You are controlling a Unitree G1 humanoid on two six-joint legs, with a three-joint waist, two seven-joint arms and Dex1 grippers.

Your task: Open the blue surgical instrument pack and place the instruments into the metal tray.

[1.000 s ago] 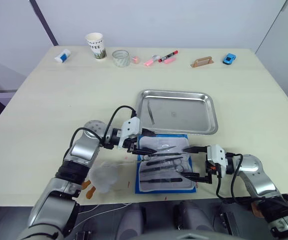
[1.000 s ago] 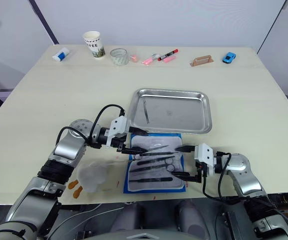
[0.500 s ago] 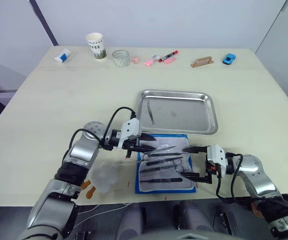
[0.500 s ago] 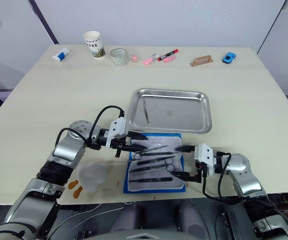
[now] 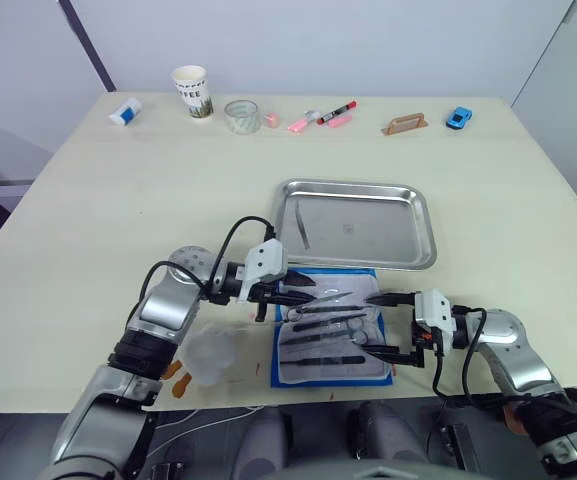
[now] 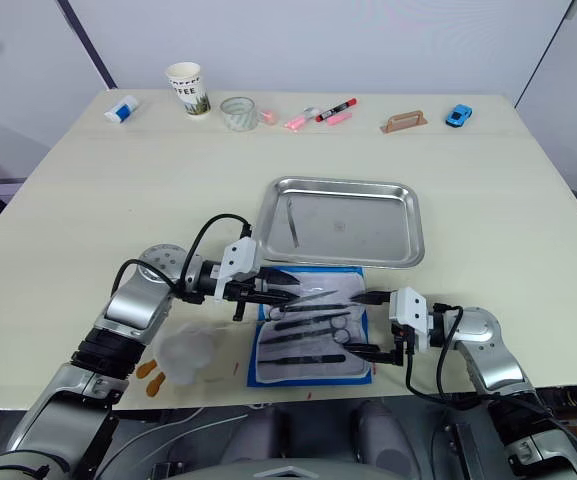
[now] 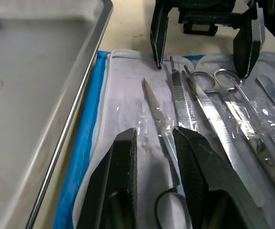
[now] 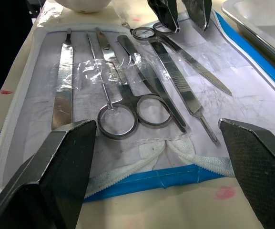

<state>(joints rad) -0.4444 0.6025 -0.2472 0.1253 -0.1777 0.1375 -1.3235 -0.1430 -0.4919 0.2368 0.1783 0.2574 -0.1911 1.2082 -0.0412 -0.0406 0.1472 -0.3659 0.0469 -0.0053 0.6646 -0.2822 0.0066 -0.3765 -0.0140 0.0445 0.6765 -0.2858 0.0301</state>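
Straddling a pair of scissors [image 7: 163,128] between half-open jaws, the left gripper [image 7: 155,143] readies a pick from the opened pack [image 5: 380,368], while the right gripper [image 8: 159,138] waits wide open.

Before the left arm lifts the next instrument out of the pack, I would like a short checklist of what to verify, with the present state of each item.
1. Blue surgical instrument pack lies open, lining exposed: ok.
2. Instruments lie loose on the lining, under clear film: ok.
3. Left gripper astride the scissors, jaws apart, one finger on each side of the blade: ok.
4. Scissors gripped: not ok, jaws not shut yet.
5. Right gripper wide open at the pack's near right end, holding nothing: ok.
6. Metal tray has room; one instrument lies inside at its left: ok.
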